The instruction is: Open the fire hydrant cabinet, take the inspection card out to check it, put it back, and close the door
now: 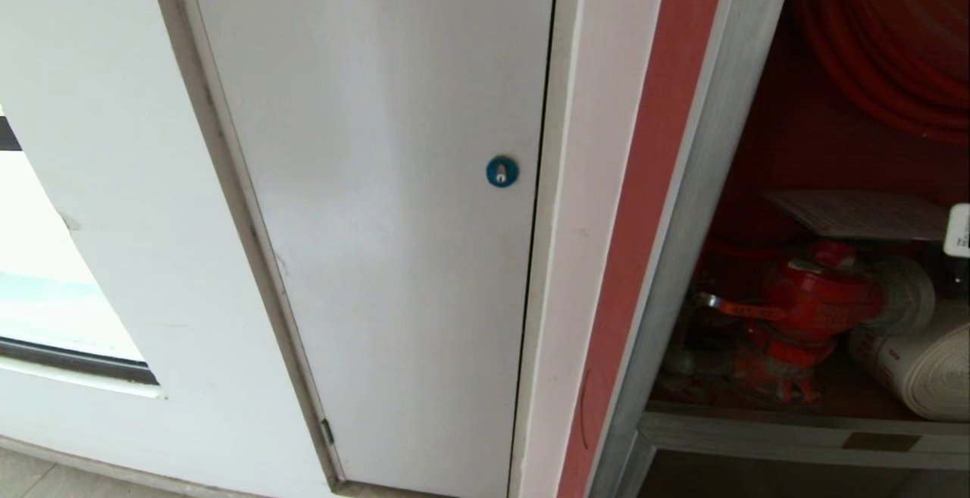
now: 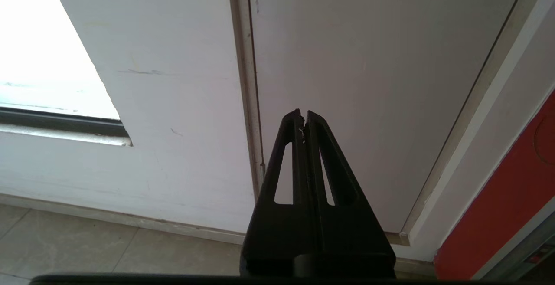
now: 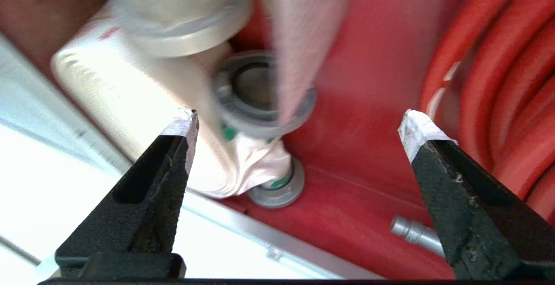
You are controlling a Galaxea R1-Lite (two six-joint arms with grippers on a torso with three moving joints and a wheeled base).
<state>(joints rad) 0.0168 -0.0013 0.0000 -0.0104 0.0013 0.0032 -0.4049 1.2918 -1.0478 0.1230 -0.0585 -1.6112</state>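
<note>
Inspection card [image 1: 856, 214] lies above valve [image 1: 815, 305] inside cabinet [image 1: 697, 202].

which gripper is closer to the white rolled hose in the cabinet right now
Right. The right gripper is open inside the red cabinet, facing the white rolled hose. The left gripper is shut and parked outside, facing the plain white panel near the floor.

The fire hydrant cabinet [image 1: 686, 202] has a brushed, dull silver metal frame and a matt red painted interior, where the inspection card [image 1: 856, 214] reads as thin matt paper. The rolled hose [image 3: 143, 103] is white woven cloth with grey metal couplings [image 3: 256, 96]. The red hose coil [image 3: 498, 81] looks like smooth, slightly glossy rubber.
</note>
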